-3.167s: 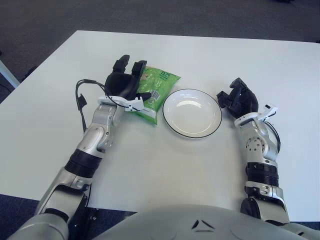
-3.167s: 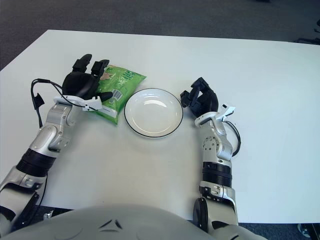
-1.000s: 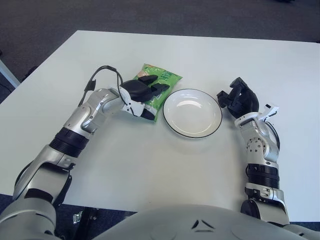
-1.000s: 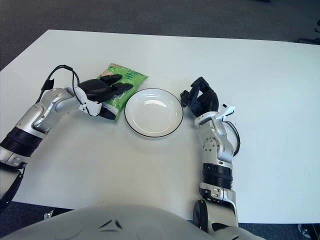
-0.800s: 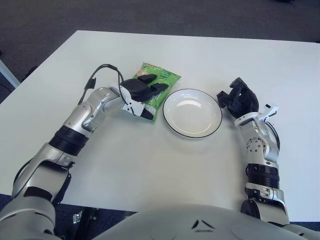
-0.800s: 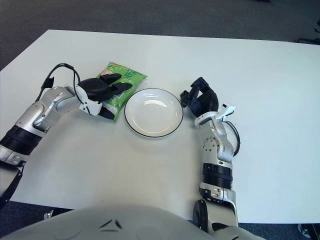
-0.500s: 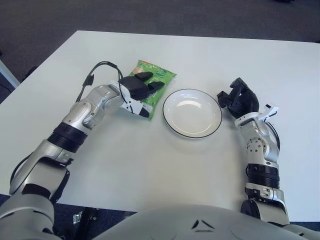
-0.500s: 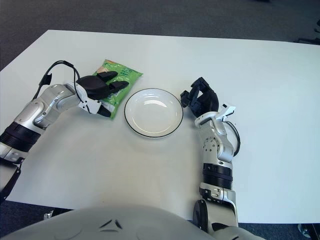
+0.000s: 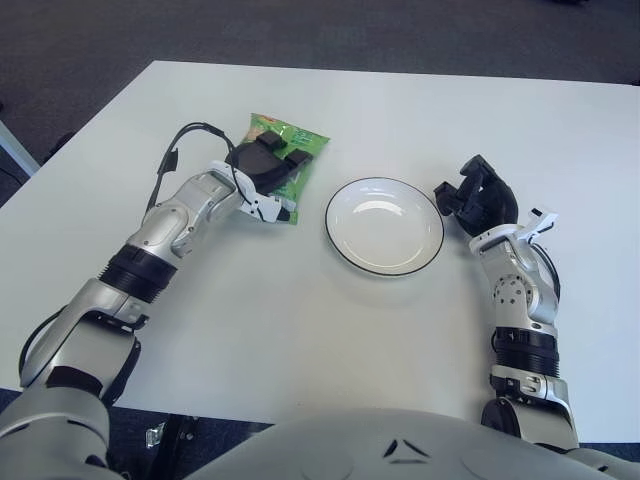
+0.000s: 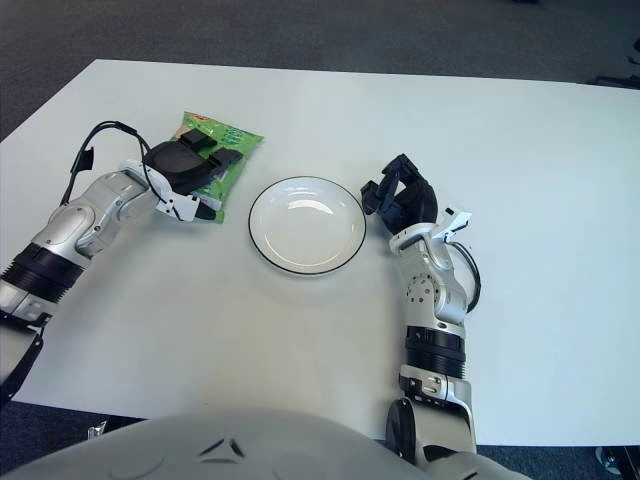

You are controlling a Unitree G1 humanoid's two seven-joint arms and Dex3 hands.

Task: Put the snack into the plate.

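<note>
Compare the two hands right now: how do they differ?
The left hand is closing on the snack, left of the plate; the right hand holds nothing, just right of the plate. The left arm reaches forward and inward; the right forearm runs straight ahead. Both hands are black, but only the right one's fingers are curled.

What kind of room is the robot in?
Probably an office or lab: a big white table stands on dark grey carpet. On it sit a white plate and a green snack bag, with the left hand closing on it.
</note>
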